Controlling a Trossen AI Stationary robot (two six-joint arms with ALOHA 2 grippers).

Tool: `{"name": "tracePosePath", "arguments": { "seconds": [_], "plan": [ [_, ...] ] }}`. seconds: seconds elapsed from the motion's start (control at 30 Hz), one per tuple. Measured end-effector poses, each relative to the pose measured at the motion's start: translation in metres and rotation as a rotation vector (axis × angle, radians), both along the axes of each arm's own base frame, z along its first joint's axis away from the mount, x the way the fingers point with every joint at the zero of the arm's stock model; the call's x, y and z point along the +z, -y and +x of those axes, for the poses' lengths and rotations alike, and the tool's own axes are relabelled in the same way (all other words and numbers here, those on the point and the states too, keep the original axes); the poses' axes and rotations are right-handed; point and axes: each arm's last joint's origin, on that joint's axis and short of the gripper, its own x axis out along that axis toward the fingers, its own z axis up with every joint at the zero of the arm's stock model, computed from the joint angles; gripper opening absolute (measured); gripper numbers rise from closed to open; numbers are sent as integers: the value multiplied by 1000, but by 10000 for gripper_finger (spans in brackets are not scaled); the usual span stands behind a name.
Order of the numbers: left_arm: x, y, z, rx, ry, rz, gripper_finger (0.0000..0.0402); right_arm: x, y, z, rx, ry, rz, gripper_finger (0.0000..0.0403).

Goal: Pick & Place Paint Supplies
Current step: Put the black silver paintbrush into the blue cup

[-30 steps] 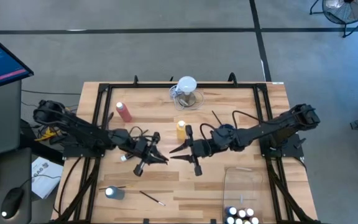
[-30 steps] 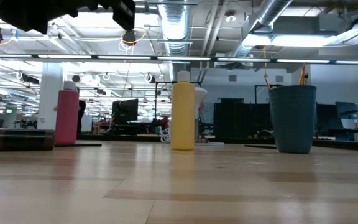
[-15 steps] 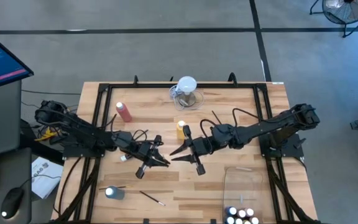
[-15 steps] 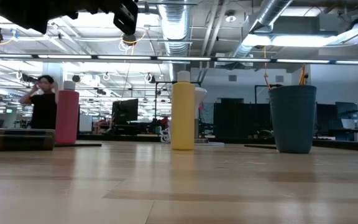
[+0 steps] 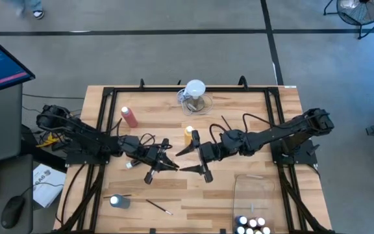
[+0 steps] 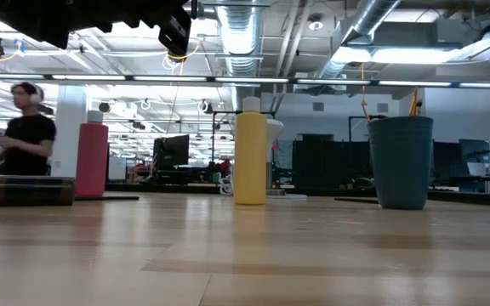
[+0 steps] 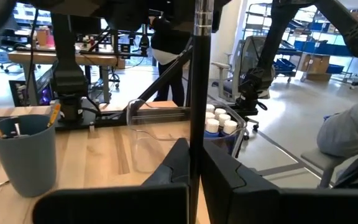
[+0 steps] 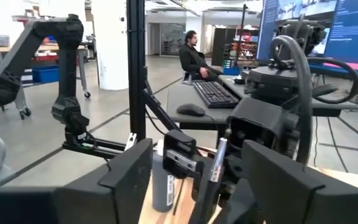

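Brush [image 7: 202, 37] clamped in left gripper [image 5: 163, 162] mid-table, right gripper [image 5: 188, 158] facing it with fingers spread.
Brush stands upright between the left fingers in the left wrist view. Right fingers sit either side of the brush tip, not closed on it. Yellow bottle [image 5: 189, 135] upright just behind the grippers; pink bottle [image 5: 129, 117] back left; capped bottles [image 5: 252, 225] in clear bin [image 5: 254, 188] front right; blue bottle [image 5: 119, 201] and loose brush [image 5: 157, 207] front left.

You see a yellow squeeze bottle [image 5: 189, 135] with a white cap at centre frame, and a pink-red one [image 5: 130, 117] up left. The table [image 5: 252, 110] is pale striped wood with black rails. White-capped bottles [image 5: 252, 225] cluster at the lower right, a blue-grey bottle [image 5: 120, 201] lower left.
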Motion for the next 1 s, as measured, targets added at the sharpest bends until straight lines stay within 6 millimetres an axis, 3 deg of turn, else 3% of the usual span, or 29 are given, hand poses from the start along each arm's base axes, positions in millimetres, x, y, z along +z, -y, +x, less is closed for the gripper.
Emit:
{"name": "tracePosePath", "arguments": {
  "seconds": [0.1,0.23,0.4,0.8,1.0],
  "plan": [
    [0,0,0,10,2,5,0,-2,3,2,-30,-6,16,250],
    [0,-1,0,53,1,8,0,-20,5,14,-47,-30,40,245],
    [-2,-2,0,64,-16,14,0,-23,8,29,-35,-81,42,235],
    [-5,-2,0,67,-38,34,0,-19,5,31,-16,-70,16,197],
    [-5,-2,0,68,-38,34,0,-19,2,30,-9,-70,16,156]
  ]
}}
